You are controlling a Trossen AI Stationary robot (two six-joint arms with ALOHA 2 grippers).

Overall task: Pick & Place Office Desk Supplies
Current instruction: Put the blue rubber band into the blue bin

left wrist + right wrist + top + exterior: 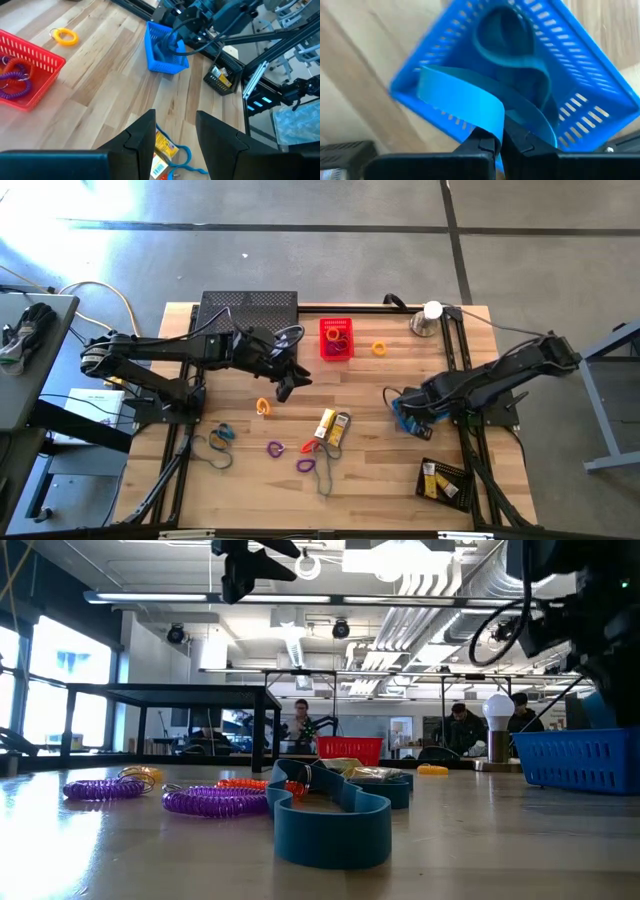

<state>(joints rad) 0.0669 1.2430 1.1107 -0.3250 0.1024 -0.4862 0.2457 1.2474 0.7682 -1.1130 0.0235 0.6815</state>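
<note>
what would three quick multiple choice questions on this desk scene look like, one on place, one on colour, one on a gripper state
1. Where is the right gripper?
A. over the blue basket
B. over the red basket
C. beside the black mesh tray

2. What colour is the band it holds?
A. yellow
B. blue
C. purple

3. How is the left gripper?
A. shut on a box
B. shut on a coil
C. open, holding nothing

Answers: 1 A, the blue basket fills the right wrist view. 2 B, a blue strip is pinched between its fingers. 3 C, nothing is held between its fingers.
</note>
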